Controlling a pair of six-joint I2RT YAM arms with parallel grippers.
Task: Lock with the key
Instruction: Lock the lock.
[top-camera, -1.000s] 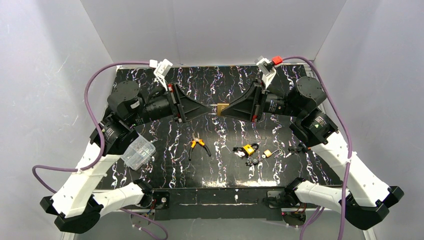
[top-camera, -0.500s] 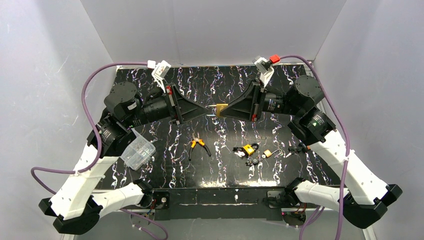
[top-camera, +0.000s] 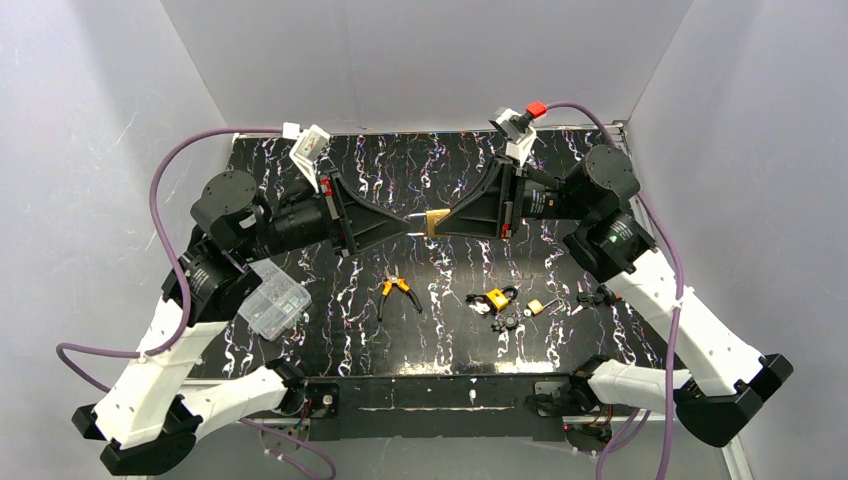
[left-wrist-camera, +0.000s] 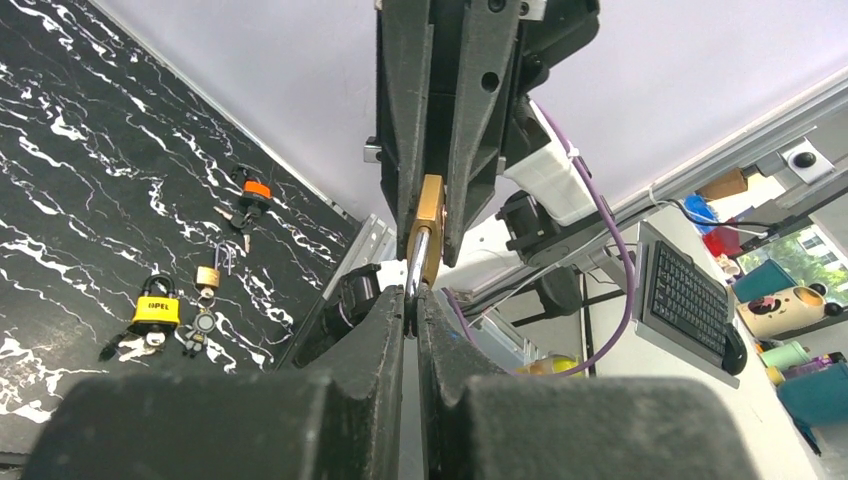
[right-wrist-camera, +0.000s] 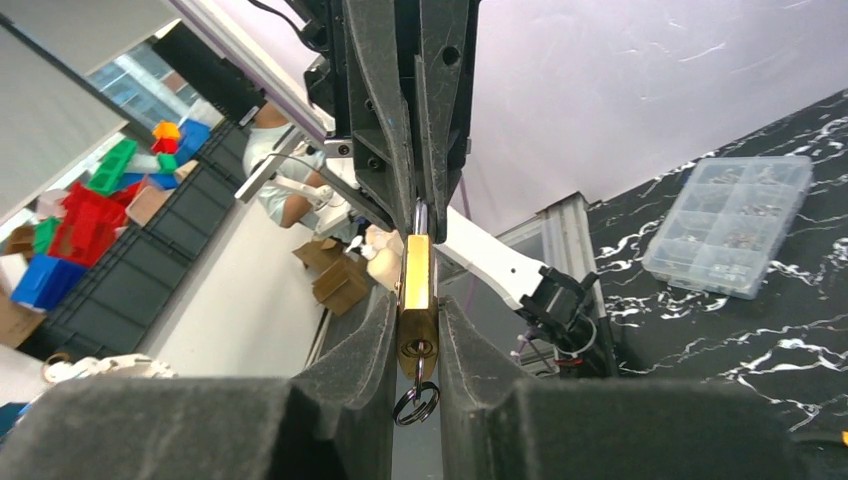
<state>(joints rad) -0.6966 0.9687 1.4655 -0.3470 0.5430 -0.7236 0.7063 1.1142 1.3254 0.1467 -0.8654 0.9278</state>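
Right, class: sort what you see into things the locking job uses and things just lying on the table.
In use:
held padlock
left pincer
right pincer

Lying about:
pliers
yellow padlock
small padlock
parts box

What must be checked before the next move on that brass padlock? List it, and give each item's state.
1. Right gripper clamped on the brass padlock body: ok.
2. Left gripper clamped on its shackle: ok.
3. Padlock held in the air above the table: ok.
4. Key seated in the keyhole: a key ring hangs under the body, but the blade is hidden: cannot tell.
5. Shackle pushed fully home: cannot tell.
6. Yellow padlock and pliers lie on the table, apart from both grippers: ok.
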